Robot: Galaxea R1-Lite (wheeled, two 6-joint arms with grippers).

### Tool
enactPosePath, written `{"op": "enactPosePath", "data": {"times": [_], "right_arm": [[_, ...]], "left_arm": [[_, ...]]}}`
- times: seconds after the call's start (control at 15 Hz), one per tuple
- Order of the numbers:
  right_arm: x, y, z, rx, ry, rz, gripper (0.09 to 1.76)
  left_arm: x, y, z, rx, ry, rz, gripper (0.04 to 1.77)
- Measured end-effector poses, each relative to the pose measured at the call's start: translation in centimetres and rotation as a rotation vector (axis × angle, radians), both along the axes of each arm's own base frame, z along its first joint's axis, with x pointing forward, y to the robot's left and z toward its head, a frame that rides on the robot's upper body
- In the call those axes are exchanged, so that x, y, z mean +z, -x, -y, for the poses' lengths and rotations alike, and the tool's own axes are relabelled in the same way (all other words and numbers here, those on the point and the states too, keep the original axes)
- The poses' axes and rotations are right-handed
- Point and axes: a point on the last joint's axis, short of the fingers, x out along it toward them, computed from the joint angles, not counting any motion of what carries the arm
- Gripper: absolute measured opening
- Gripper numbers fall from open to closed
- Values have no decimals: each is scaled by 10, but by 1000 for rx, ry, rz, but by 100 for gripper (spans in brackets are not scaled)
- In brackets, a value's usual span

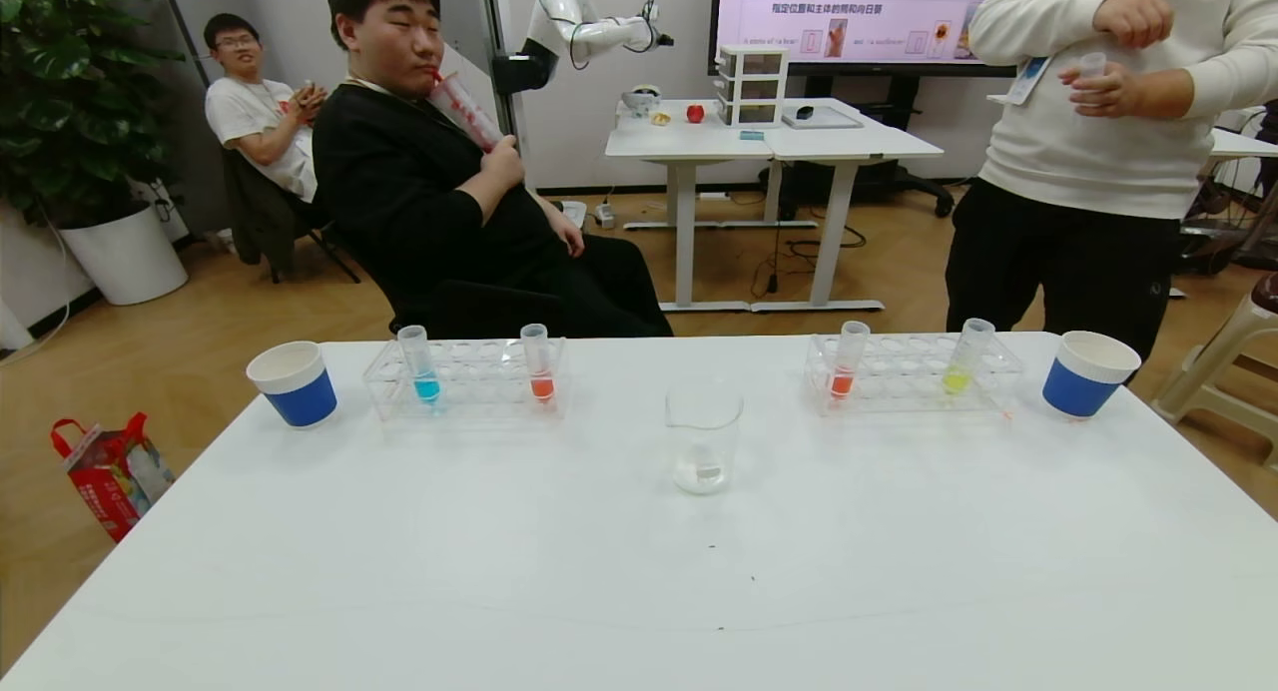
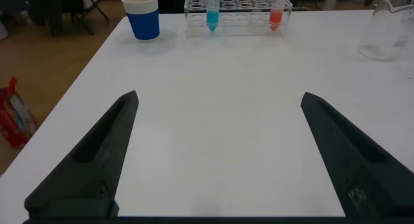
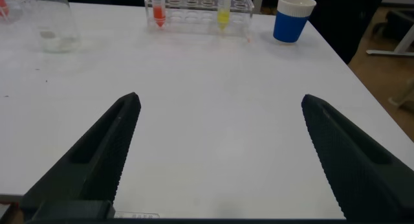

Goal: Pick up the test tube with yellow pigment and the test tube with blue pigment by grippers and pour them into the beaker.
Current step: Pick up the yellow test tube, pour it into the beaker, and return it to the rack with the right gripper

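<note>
The blue test tube (image 1: 422, 364) (image 2: 211, 11) stands in a clear rack (image 1: 467, 379) at the table's back left. The yellow test tube (image 1: 964, 356) (image 3: 224, 10) leans in a second clear rack (image 1: 914, 374) at the back right. Between the racks, nearer me, stands the clear glass beaker (image 1: 704, 439) (image 2: 391, 26) (image 3: 46, 23). Neither arm shows in the head view. My left gripper (image 2: 218, 98) hangs open over bare table well short of the left rack. My right gripper (image 3: 220, 100) is open too, over bare table short of the right rack, holding nothing.
Each rack also holds an orange-red tube (image 1: 539, 363) (image 1: 849, 360). A white-and-blue paper cup (image 1: 294, 382) stands left of the left rack, another (image 1: 1087, 373) right of the right rack. One person sits and one stands just behind the table's far edge.
</note>
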Motion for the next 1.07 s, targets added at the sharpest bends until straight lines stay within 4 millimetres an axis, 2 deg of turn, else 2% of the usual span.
{"op": "enactPosePath", "data": {"times": [0.27, 0.47, 0.67, 0.87, 1.07], "right_arm": [[3, 1, 0, -2, 1, 5, 174], [22, 5, 0, 8, -1, 51, 174], [52, 2, 0, 16, -27, 70, 174], [83, -15, 0, 27, -36, 95, 174], [106, -47, -1, 27, -44, 85, 174]], "left_arm": [[0, 0, 0, 0, 0, 0, 175], [0, 0, 0, 0, 0, 0, 175], [0, 0, 0, 0, 0, 0, 175], [0, 0, 0, 0, 0, 0, 175], [0, 0, 0, 0, 0, 0, 175]]}}
